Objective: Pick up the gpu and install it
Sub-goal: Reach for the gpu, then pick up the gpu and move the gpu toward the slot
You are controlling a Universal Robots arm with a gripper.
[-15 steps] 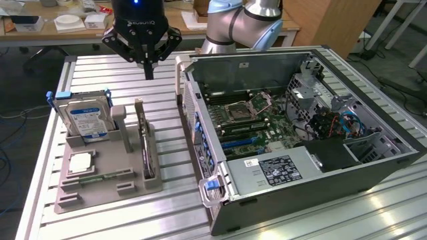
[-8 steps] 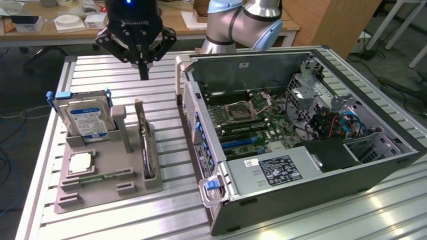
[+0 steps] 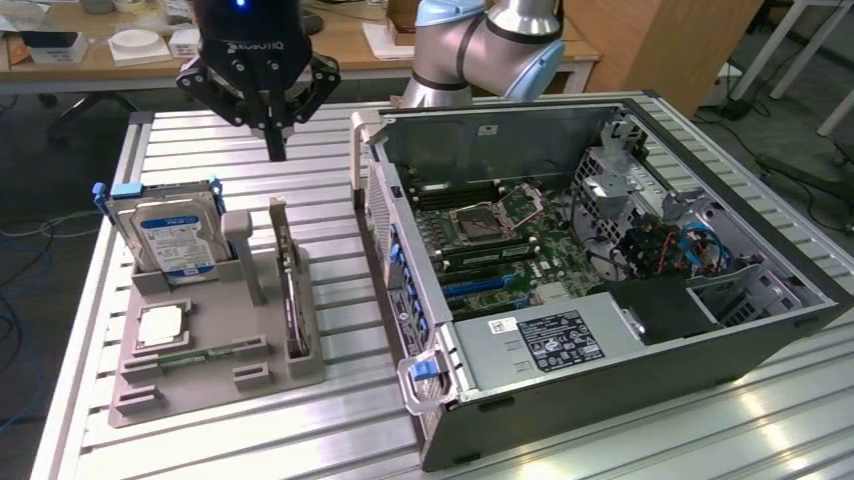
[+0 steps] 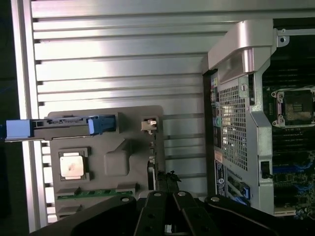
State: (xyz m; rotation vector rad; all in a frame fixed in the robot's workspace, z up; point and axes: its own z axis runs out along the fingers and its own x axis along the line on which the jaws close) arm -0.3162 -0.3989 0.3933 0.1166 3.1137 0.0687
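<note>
The gpu (image 3: 286,290) is a thin dark card standing on edge in a slot at the right side of a grey holder (image 3: 267,370). My gripper (image 3: 276,148) hangs shut and empty above the table, behind the holder and well above the card. In the wrist view, the gpu (image 4: 154,169) appears edge-on, with its pale metal end strip at one end. There my gripper (image 4: 169,183) has its fingertips pressed together just beside the card's line. The open computer case (image 3: 641,340) lies on its side at the exterior view's right, motherboard (image 3: 501,235) exposed.
The holder also carries a silver hard drive (image 3: 167,238) with a blue-white label, a square processor (image 3: 160,325) and a green memory stick (image 4: 88,193). The ribbed metal table (image 3: 214,140) runs to an edge at the exterior view's left. Desks stand behind.
</note>
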